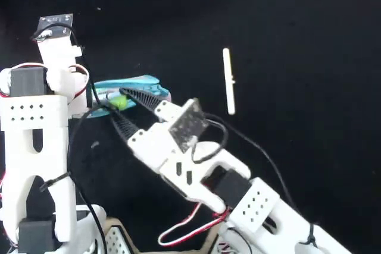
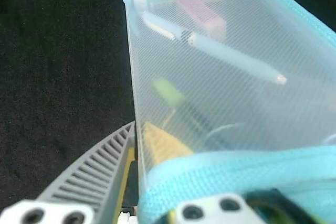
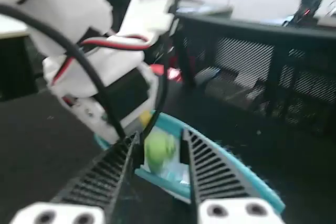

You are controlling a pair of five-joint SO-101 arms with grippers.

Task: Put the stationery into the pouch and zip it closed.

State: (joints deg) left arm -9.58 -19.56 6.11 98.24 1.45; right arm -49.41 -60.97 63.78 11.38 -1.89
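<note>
Black table (image 1: 309,40) is bearing both arms. The left gripper (image 2: 137,150) is clamping the zipper edge of the teal mesh pouch (image 2: 226,114), which is sitting at the table's left side just beside the left arm, with pens and an eraser showing through its wall. The right gripper (image 1: 119,104) is pinching a small yellow-green piece (image 3: 159,150) between its black fingers right at the pouch mouth, while a white pen (image 1: 229,81) is lying on the table well apart from the pouch.

Teal mesh pouch (image 2: 220,108) holds pens (image 2: 236,59); white stick (image 1: 228,81), perhaps a pen, lies apart.
</note>
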